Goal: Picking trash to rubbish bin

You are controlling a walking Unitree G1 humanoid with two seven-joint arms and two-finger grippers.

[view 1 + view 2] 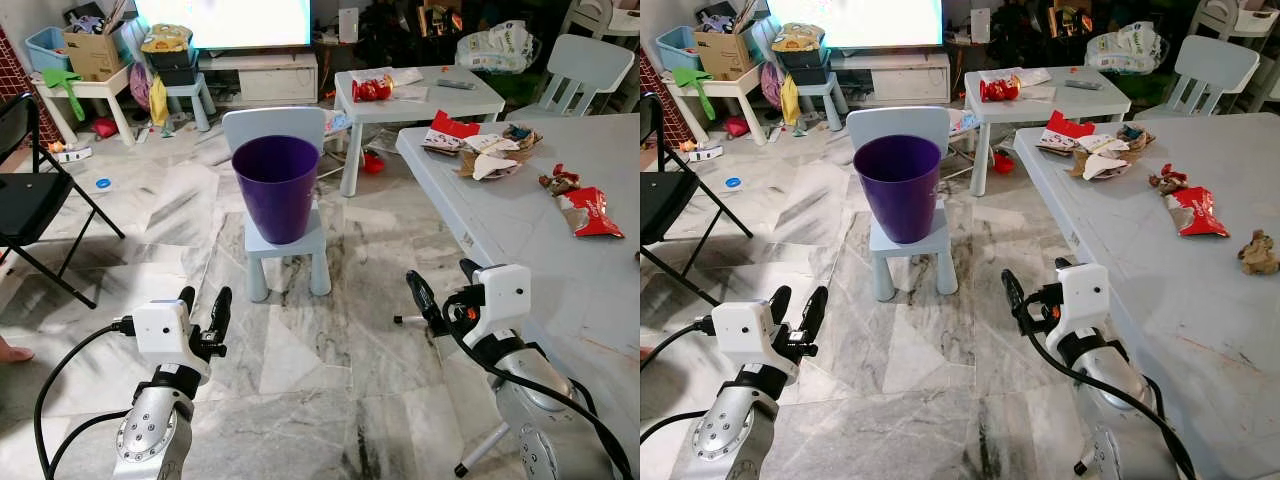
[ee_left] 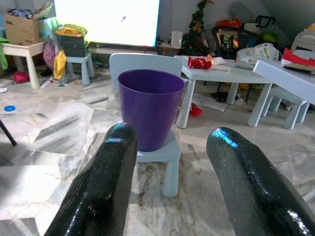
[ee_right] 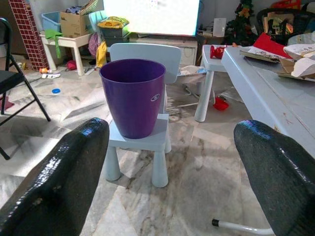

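Head view: both tools raised, fingers apart, facing purple bin.

One purple bin, two small chairs, two grey tables, one black folding chair.

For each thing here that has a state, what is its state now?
Purple bin: upright on small chair, looks empty.
Left gripper: open, empty.
Right gripper: open, empty.
Red wrapper: lying on big table.
Television: on.
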